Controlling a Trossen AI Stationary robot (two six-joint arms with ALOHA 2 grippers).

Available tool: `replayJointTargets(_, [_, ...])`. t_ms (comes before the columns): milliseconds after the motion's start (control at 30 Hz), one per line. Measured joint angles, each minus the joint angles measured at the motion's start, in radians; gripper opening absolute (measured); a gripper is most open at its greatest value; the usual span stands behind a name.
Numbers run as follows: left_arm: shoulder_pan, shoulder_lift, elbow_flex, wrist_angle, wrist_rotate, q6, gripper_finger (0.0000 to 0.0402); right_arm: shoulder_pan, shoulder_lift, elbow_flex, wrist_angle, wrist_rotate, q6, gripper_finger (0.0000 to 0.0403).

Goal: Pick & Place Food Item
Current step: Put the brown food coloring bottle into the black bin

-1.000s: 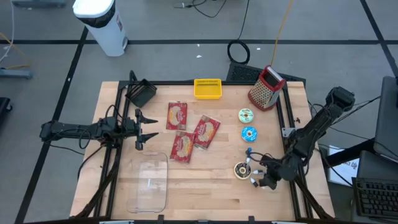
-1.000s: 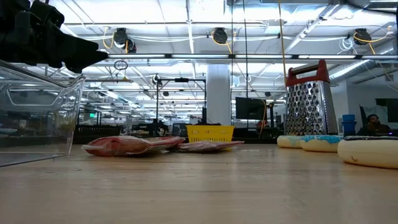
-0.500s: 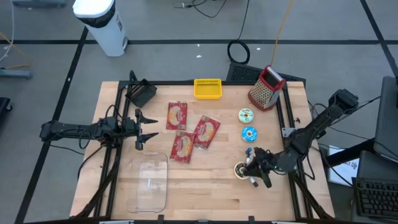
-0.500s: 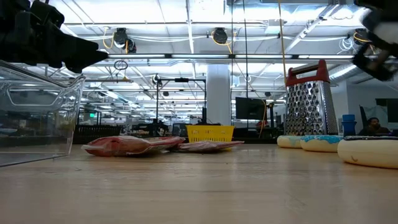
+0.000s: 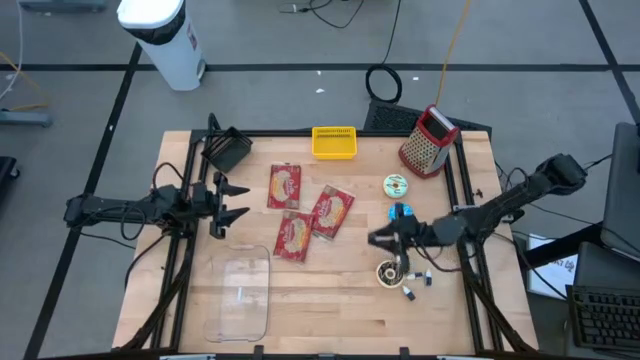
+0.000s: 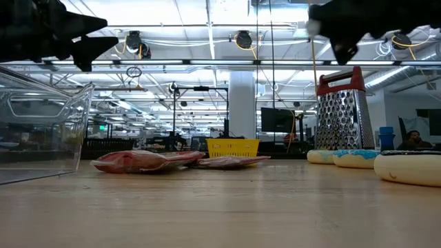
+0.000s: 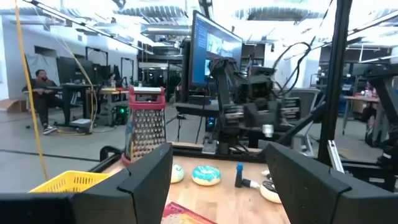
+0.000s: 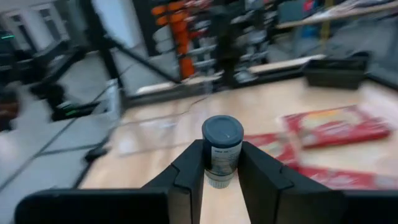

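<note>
A grater (image 5: 428, 139) stands at the bench's (image 5: 330, 300) far right corner, a yellow basket (image 5: 334, 142) beside it along the far edge and a black bin (image 5: 228, 150) further left. A white cylinder (image 5: 163, 38) stands on the floor beyond.

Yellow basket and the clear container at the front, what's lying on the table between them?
In the high view, three red food packets lie between the yellow basket and the clear container, clustered near the table's middle.
</note>
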Motion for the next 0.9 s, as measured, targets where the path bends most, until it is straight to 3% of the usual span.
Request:
replayJointTargets(100, [0.000, 0.007, 0.000, 0.006, -0.016, 0.016, 0.0257, -0.096, 0.035, 0.000, 0.062, -0.023, -0.032, 0.0074])
replayJointTargets(200, [0.000, 0.015, 0.000, 0.007, -0.050, -0.056, 0.0258, -0.207, 0.079, 0.000, 0.156, -0.162, -0.060, 0.0074])
replayJointTargets(333, [0.002, 0.061, 0.000, 0.010, -0.214, -0.204, 0.0257, -0.336, 0.154, 0.000, 0.293, -0.358, -0.064, 0.0075])
replayJointTargets(467, [0.003, 0.154, 0.002, 0.086, -0.230, -0.251, 0.0257, -0.407, 0.231, 0.000, 0.416, -0.425, -0.061, 0.0075])
replayJointTargets(600, [0.002, 0.323, 0.052, 0.129, -0.190, -0.265, 0.0257, -0.438, 0.301, 0.004, 0.545, -0.447, -0.079, 0.0075])
replayJointTargets(733, [0.002, 0.546, 0.178, 0.134, -0.173, -0.252, 0.0258, -0.443, 0.360, 0.055, 0.555, -0.446, -0.145, 0.0075])
replayJointTargets(900, [-0.012, 0.832, 0.374, 0.132, -0.174, -0.013, 0.0279, -0.443, 0.442, 0.144, 0.546, -0.446, -0.220, 0.0075])
